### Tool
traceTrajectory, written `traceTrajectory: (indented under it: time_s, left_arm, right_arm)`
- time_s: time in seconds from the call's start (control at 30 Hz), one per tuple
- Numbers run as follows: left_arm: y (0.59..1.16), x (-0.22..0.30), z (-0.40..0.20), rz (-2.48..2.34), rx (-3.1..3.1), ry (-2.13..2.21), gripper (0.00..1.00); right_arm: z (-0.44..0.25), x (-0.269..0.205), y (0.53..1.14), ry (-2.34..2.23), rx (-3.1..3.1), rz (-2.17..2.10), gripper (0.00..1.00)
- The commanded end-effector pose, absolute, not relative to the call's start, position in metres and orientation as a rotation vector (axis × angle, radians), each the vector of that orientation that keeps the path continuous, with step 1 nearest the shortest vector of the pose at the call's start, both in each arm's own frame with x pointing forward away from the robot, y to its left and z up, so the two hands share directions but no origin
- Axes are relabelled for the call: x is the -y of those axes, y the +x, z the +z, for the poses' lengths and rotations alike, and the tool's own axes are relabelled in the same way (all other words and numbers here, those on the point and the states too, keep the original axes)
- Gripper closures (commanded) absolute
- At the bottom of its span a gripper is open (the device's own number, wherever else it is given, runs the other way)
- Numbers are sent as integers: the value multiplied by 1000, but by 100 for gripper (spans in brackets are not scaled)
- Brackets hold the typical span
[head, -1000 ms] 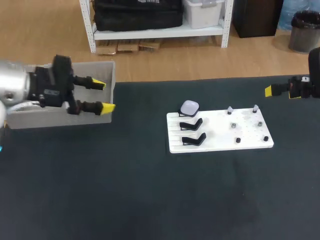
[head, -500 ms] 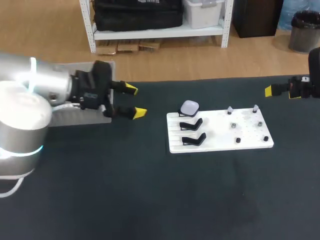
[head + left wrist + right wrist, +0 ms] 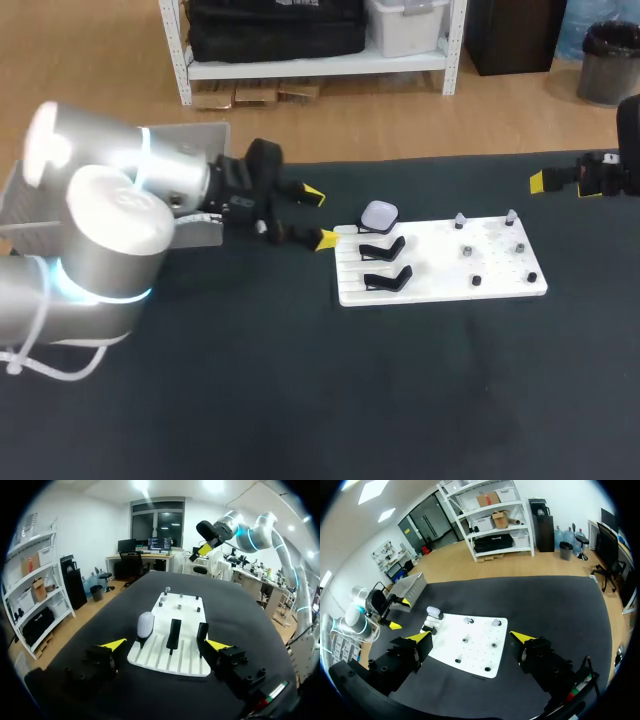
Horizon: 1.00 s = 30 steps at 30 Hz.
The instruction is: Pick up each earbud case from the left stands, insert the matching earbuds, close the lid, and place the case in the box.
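While the left arm lies stretched in from the left across the dark table (image 3: pixel 300 400), the left gripper (image 3: pixel 320 216) sits just beside the left end of the white board (image 3: pixel 440 262). Its fingers are spread wide, with nothing between them. And there's the earbud case (image 3: pixel 379 214), pale and rounded, lid down, perched on the rearmost of three black stands (image 3: pixel 384 264) at the board's left end. The other two stands line up in front of it, angled arms showing. From the left wrist, the case stands upright ahead of the gripper, off toward one finger rather than centred and apart from both yellow tips. Neither finger touches the board.

Over on the board's right half is a scatter of small pieces (image 3: pixel 466 250), some grey, some dark, in loose rows. They are too small to tell whether they are earbuds or pegs.

The right gripper (image 3: pixel 470 636) is held out at the table's far right edge, well apart from the board. The head view catches one yellow tip and only a sliver of the other, but its own wrist view shows both fingers wide apart and gripping nothing, with the whole board laid out ahead of them.

Back at the table's left rear sits the grey box (image 3: pixel 205 135) — mostly hidden behind the left arm's big silver joints, its inside only partly in sight. The case is well apart from it, with the left arm lying between the two.
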<state>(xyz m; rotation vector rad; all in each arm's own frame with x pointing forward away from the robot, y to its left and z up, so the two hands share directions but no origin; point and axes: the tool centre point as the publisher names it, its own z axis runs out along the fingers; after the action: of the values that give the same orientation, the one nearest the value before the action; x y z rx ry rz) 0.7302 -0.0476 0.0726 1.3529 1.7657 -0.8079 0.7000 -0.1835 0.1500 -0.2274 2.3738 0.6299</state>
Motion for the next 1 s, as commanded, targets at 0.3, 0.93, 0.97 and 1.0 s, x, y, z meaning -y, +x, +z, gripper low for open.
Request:
traceTrajectory:
  time_s: [0.3,0.93,0.97,1.0]
  left_arm:
    - [735,55,68,-807,-1769,1354,0]
    - [775,78,48,-910,-1709,1443,0]
    - [776,79,46,-918,-1706,1452,0]
    - [776,81,44,-921,-1703,1453,0]
  right_arm:
    - [150,184,700,-230,-2373,633,0]
    - [150,184,700,-230,-2373,633,0]
    - [150,184,700,-230,-2373,633,0]
    - [150,184,700,-230,-2373,633,0]
